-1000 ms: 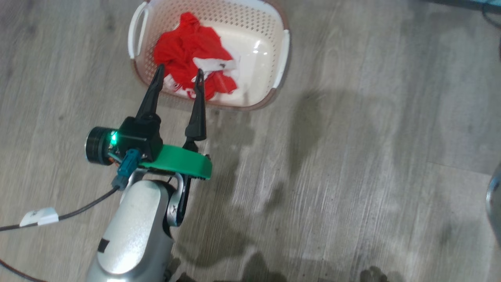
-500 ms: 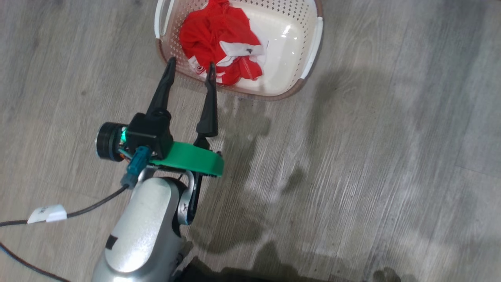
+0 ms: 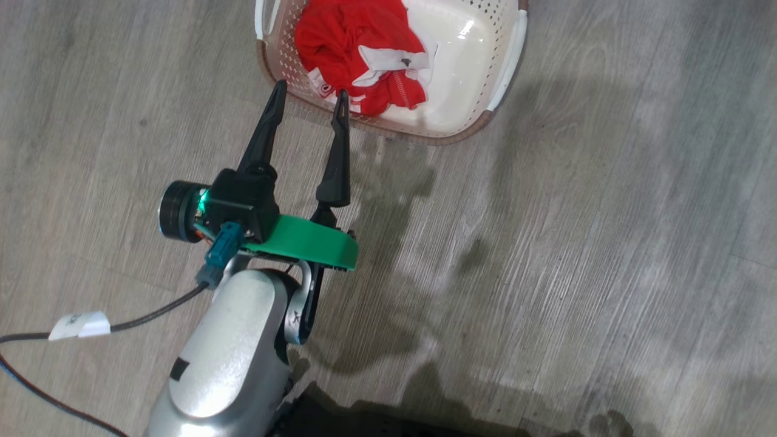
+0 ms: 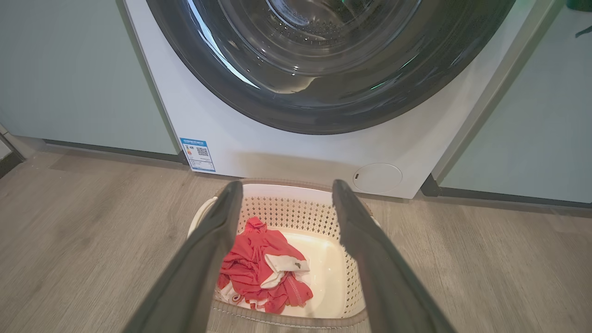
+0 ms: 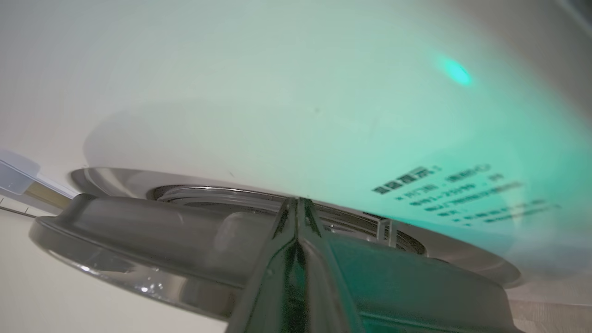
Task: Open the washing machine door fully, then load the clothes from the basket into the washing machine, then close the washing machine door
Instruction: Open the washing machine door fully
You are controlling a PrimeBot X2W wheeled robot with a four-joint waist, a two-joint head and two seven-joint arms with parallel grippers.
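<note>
The cream basket stands on the floor at the top of the head view, with the red clothes and their white part in its left half. My left gripper is open, its tips at the basket's near rim. In the left wrist view the basket and clothes lie below the open left gripper, in front of the white washing machine and its black-rimmed door. My right gripper is shut, its tips at the edge of the door's dark rim by the white front.
Pale teal cabinets flank the washer on both sides. A blue label and a round cap sit low on its front. A black cable with a white tag trails from my left wrist over the grey wood floor.
The head camera has moved, so the basket sits higher and further right in its view. My left gripper's tips have hardly moved and lie at the near rim; it stays open.
</note>
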